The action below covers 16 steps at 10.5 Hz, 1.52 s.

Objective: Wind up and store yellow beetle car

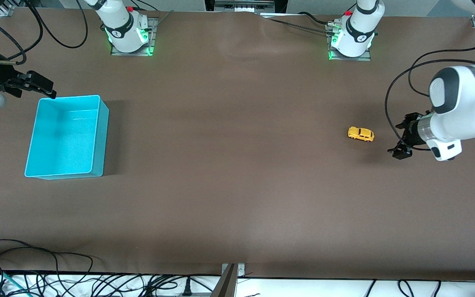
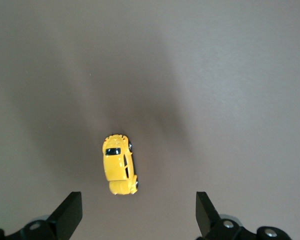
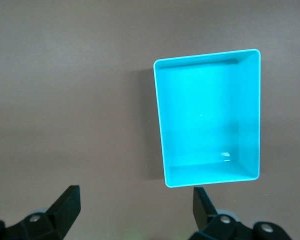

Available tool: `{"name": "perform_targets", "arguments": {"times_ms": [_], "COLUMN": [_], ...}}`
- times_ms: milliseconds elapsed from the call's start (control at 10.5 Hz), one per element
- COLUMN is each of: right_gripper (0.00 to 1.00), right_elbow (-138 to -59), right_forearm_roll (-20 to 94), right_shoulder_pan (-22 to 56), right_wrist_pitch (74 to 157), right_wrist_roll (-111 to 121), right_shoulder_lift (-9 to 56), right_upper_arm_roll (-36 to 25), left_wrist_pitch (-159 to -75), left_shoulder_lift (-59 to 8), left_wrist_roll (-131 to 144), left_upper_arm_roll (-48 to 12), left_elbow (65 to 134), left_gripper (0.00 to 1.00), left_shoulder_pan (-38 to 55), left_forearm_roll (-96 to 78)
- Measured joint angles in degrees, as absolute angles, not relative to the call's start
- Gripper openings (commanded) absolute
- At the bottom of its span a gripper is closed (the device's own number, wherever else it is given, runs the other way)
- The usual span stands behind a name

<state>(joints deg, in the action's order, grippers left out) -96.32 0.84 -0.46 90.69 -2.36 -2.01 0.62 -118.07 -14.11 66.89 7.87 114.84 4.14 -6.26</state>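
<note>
Approach step: small yellow beetle-shaped toy car (image 1: 360, 134) sits on brown table (image 1: 237, 185) toward the left arm's end, untouched. Left gripper (image 1: 402, 142) hovers just beside it, fingers spread; next it must descend and pinch the body. Right gripper (image 1: 35, 84) waits, fingers spread, by the empty turquoise plastic bin (image 1: 97, 136).

The left hand (image 1: 401, 140) hangs spread wide at its table end, and the right hand (image 1: 41, 87) waits likewise spread.

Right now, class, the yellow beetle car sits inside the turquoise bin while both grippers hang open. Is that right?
Not quite. The yellow beetle car sits on the bare table beside the left gripper, as the front view shows. The turquoise bin holds nothing, and the right gripper hangs open too.
</note>
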Motion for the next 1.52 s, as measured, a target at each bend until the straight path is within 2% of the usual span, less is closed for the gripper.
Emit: {"name": "perform_targets", "arguments": {"times_ms": [285,1044,1234,1329,1519], "right_gripper": [1.0,1.0,1.0,1.0,1.0], "right_elbow": [-96.32,-96.32,-96.32,-96.32,-96.32], "right_forearm_roll": [0.84,0.84,0.84,0.84,0.84], "right_shoulder_pan": [-0.44,-0.32,-0.31,-0.31,-0.31], "right_wrist_pitch": [90.77,91.35,91.35,91.35,91.35], "right_wrist_roll": [-2.34,-2.32,-2.32,-2.32,-2.32], "right_shoulder_lift": [-1.92,-1.38,-1.38,-1.38,-1.37], "right_upper_arm_roll": [0.46,0.55,0.55,0.55,0.55], "left_wrist_pitch": [-127.24,-141.6,-143.55,-143.71,-143.77], "left_shoulder_lift": [-14.26,-15.0,-15.57,-15.77,-16.02], "left_wrist_roll": [77.21,81.69,81.71,81.71,81.71], "left_upper_arm_roll": [6.44,4.34,4.34,4.33,4.33], "left_elbow": [122.31,134.94,136.43,136.48,136.48], "left_gripper": [1.0,1.0,1.0,0.93,0.92], "left_shoulder_pan": [4.37,4.75,4.76,4.77,4.77], "left_forearm_roll": [-6.39,-5.72,-5.72,-5.71,-5.7]}}
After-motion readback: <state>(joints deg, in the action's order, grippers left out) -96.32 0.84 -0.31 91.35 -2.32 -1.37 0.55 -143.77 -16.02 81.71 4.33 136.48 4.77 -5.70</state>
